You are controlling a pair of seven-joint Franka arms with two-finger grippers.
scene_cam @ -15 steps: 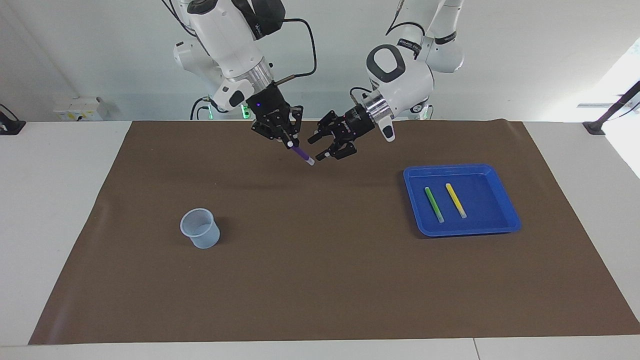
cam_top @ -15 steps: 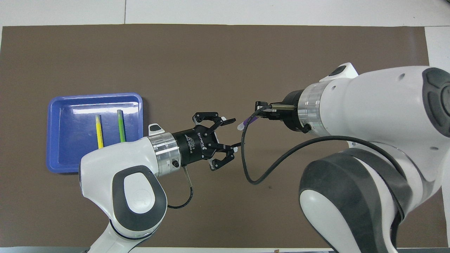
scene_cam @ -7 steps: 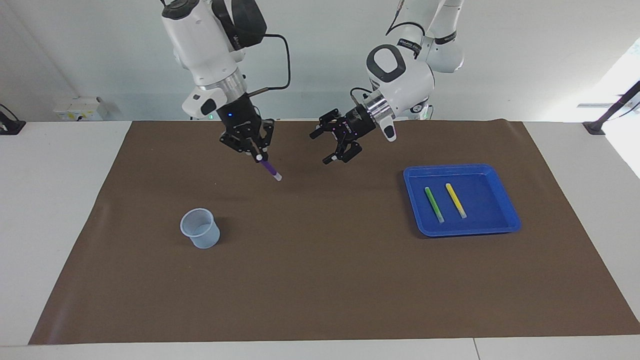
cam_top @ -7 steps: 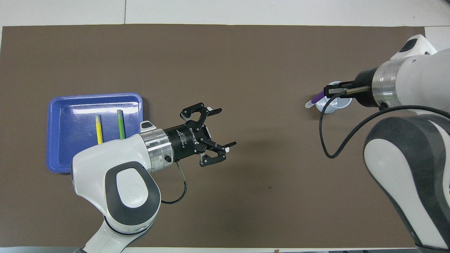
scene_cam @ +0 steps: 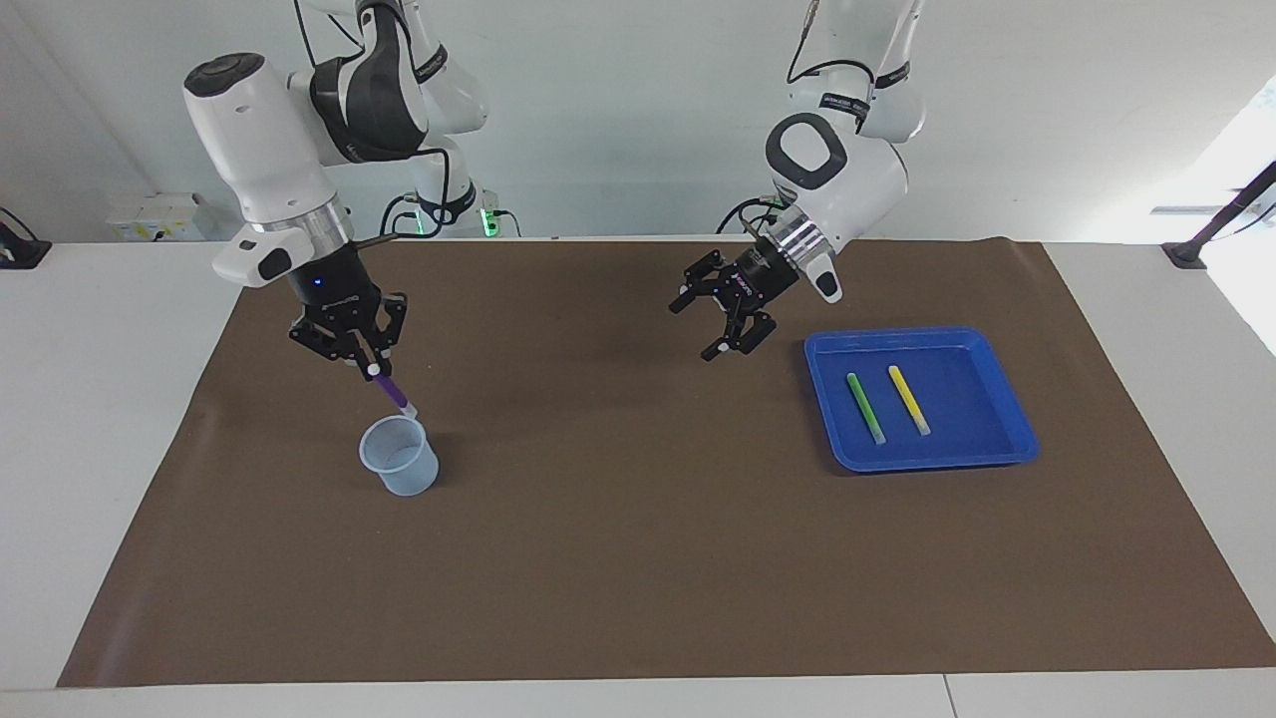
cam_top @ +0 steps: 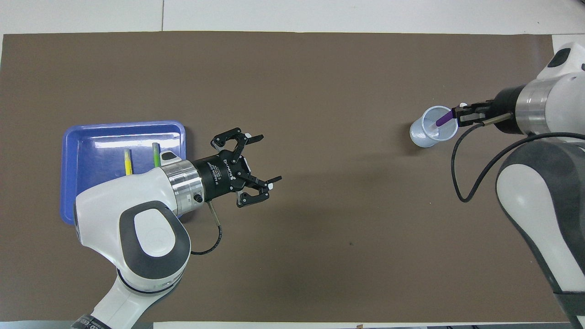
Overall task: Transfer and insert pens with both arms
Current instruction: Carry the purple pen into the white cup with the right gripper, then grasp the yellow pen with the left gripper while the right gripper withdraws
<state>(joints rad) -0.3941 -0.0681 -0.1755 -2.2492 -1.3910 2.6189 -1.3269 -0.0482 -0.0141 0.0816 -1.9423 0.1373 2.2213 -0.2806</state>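
My right gripper (scene_cam: 373, 367) (cam_top: 457, 114) is shut on the purple pen (scene_cam: 395, 394) (cam_top: 442, 120), which slants down with its pale end just above the rim of a translucent cup (scene_cam: 400, 456) (cam_top: 432, 132). My left gripper (scene_cam: 720, 317) (cam_top: 264, 160) is open and empty in the air over the brown mat, beside the blue tray (scene_cam: 1007, 439) (cam_top: 77, 137). The green pen (scene_cam: 865, 407) (cam_top: 156, 155) and the yellow pen (scene_cam: 908, 399) (cam_top: 127, 162) lie side by side in the tray; the left arm hides their nearer ends in the overhead view.
A brown mat (scene_cam: 638, 558) (cam_top: 292, 68) covers most of the white table (scene_cam: 90, 399). The cup stands toward the right arm's end, the tray toward the left arm's end.
My right gripper has carried the purple pen from the middle of the mat to just above the cup. My left gripper, still open, has drawn back toward the tray.
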